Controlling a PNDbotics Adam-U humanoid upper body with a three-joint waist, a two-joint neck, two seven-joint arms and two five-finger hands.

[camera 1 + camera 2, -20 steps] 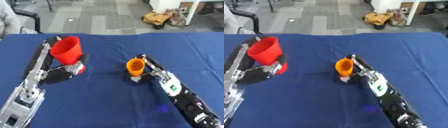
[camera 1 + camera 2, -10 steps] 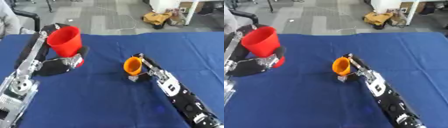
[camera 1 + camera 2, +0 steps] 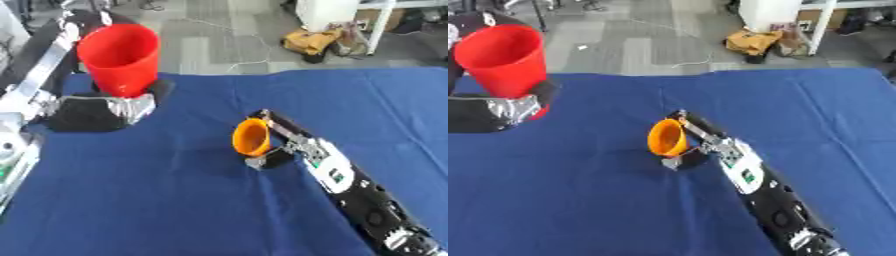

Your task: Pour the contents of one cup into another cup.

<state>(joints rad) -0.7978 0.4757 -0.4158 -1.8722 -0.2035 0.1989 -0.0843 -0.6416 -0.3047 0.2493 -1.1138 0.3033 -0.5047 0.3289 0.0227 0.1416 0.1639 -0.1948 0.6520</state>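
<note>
My left hand [image 3: 98, 111] is curled round the lower part of a tall red cup [image 3: 121, 59] and holds it upright, raised well above the blue table [image 3: 175, 200] at the left. A smaller orange cup [image 3: 251, 137] is near the table's middle, tilted with its mouth facing left toward the red cup. My right hand [image 3: 278, 150] is shut on the orange cup from its right side; the fingers show at the top of the cup and beneath it. I can see nothing inside either cup.
The blue cloth covers the whole table. Beyond its far edge is grey floor with a yellow bag [image 3: 325, 41] and a white cabinet [image 3: 328, 12]. My right forearm [image 3: 359, 200] lies across the lower right of the table.
My left hand has lifted the red cup higher and closer to the camera. The orange cup has tipped further to the left in my right hand. The view has also shifted.
</note>
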